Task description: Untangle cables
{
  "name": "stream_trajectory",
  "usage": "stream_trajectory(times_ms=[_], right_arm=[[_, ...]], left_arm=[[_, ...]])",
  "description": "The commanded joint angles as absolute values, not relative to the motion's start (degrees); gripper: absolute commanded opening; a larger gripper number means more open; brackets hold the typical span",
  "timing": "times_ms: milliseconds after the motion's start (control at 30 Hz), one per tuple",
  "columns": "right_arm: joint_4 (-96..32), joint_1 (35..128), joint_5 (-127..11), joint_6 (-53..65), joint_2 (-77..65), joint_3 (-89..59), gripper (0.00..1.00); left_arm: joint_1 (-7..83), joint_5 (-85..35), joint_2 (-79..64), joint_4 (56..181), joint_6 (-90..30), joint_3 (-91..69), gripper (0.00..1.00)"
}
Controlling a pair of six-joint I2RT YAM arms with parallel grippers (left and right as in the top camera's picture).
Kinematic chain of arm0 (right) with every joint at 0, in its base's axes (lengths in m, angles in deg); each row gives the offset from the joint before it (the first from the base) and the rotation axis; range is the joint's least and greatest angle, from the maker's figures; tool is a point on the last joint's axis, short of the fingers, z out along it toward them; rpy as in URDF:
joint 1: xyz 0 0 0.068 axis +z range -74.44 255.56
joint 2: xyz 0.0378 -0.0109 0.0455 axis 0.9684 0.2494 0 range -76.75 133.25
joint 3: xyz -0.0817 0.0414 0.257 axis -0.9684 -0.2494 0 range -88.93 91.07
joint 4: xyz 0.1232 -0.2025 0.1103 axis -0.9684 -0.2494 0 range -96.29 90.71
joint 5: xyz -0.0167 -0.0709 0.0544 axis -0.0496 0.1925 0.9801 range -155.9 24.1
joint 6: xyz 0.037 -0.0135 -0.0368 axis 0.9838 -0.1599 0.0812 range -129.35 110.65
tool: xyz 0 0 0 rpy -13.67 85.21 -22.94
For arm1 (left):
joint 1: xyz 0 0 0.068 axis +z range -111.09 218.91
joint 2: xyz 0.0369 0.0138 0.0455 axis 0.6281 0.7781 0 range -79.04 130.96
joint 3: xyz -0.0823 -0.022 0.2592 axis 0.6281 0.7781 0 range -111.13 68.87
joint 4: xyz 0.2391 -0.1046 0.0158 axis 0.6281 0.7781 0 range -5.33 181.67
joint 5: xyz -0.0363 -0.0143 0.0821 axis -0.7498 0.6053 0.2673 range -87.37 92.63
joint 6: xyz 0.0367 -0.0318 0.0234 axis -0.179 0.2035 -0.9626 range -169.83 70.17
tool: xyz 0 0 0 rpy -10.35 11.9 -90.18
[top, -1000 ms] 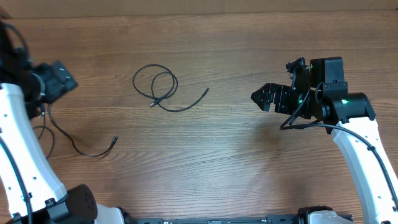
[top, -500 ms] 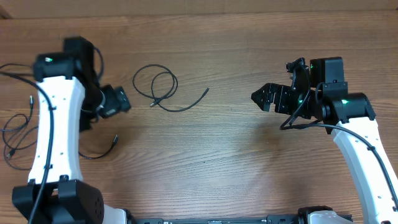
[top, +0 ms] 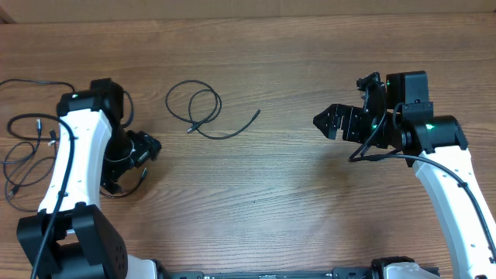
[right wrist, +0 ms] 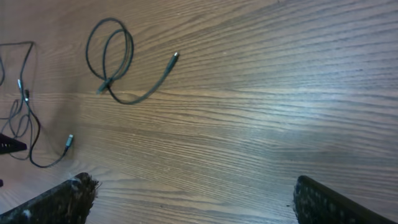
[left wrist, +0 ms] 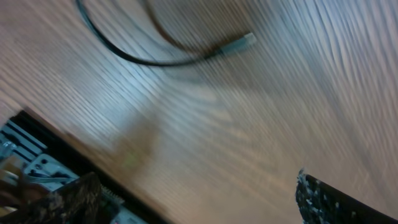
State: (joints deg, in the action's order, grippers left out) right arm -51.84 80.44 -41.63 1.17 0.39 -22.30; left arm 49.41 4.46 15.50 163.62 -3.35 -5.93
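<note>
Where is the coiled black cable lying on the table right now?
In the overhead view, the coiled cable lies left of centre, between the left gripper and the right gripper, nearer the left, touching neither.

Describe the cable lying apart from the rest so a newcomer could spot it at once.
On the table, look at the stretch between the left arm and the right arm, closer to the left one. The cable is wound into a small double loop with one tail trailing rightward, whereas the other cables sprawl in wide, loose loops at the table's left edge.
</note>
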Motion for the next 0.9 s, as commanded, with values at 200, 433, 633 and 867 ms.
stream_trajectory(times_ms=[200,433,633,867], right_arm=[[-52.1,80.4,-44.0,1.3,0.3,-22.2,1.0],[-51.8,80.4,-44.1,1.3,0.3,-22.2,1.0],[-51.7,80.4,-44.0,1.3,0.3,-22.2,1.0],[-51.7,80.4,-44.0,1.3,0.3,-22.2,1.0]], left_arm=[[61.0,7.7,14.4,154.4,3.6,4.1,0.99],[67.9,8.7,14.5,147.7,2.2,9.6,0.99],[68.8,15.8,14.5,143.1,2.2,10.4,0.84],[68.8,16.3,14.5,142.1,2.2,10.4,0.47]])
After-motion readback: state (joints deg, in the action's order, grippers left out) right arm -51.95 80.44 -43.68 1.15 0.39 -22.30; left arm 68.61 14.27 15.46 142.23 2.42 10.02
